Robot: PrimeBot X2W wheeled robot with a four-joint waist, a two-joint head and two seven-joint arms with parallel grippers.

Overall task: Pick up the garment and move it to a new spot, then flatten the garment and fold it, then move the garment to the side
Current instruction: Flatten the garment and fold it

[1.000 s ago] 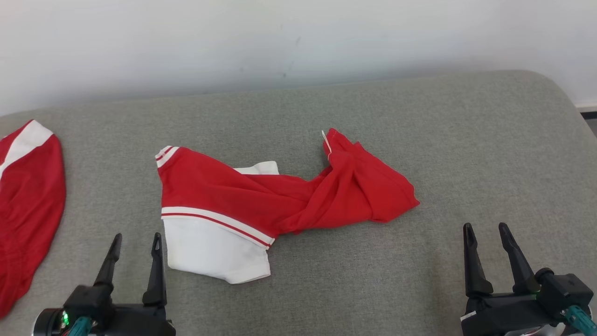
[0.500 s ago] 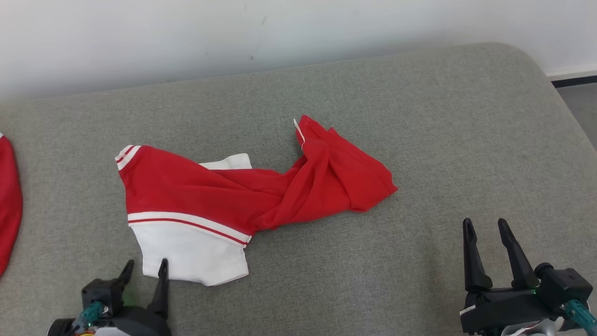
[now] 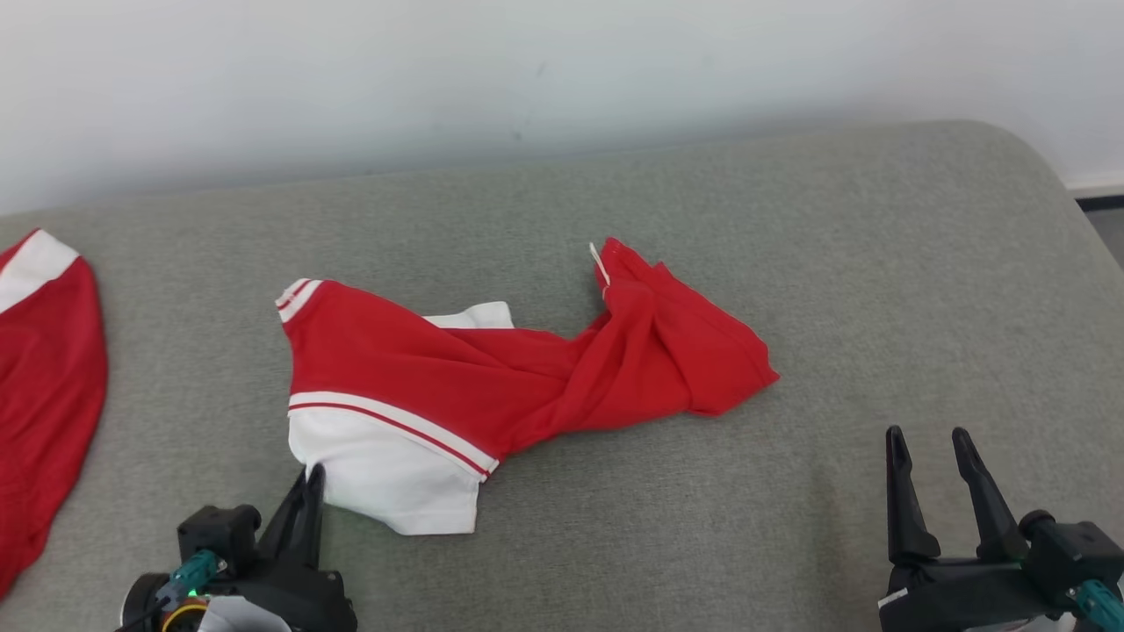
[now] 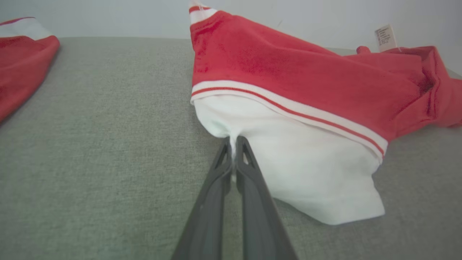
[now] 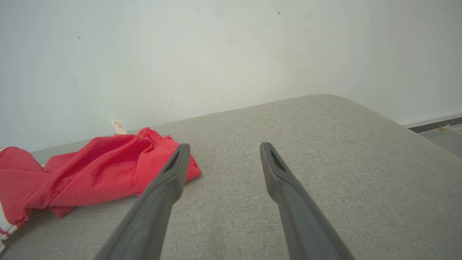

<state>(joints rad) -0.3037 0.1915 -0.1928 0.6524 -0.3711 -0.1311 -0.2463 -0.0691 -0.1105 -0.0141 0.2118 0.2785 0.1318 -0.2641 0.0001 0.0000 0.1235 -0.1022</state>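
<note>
L pincer is pinching only the white hem edge of the garment, lying twisted ahead-right of it; R pincer is hanging spread, well apart. I'm worrying that thin bite slips on lift, or dragging tightens the twist.

I read the crumpled red-and-white jersey garment as mostly bright red. Its near left panel is plain white, bordered by a white band with one thin red stripe, and the far left cuff repeats that striping. A white label shows at its far edge. Under it, the woven upholstered cushion is heathered grey. Left of the garment lies a red cloth with a white patch. Behind, the plain wall is off-white.
</note>
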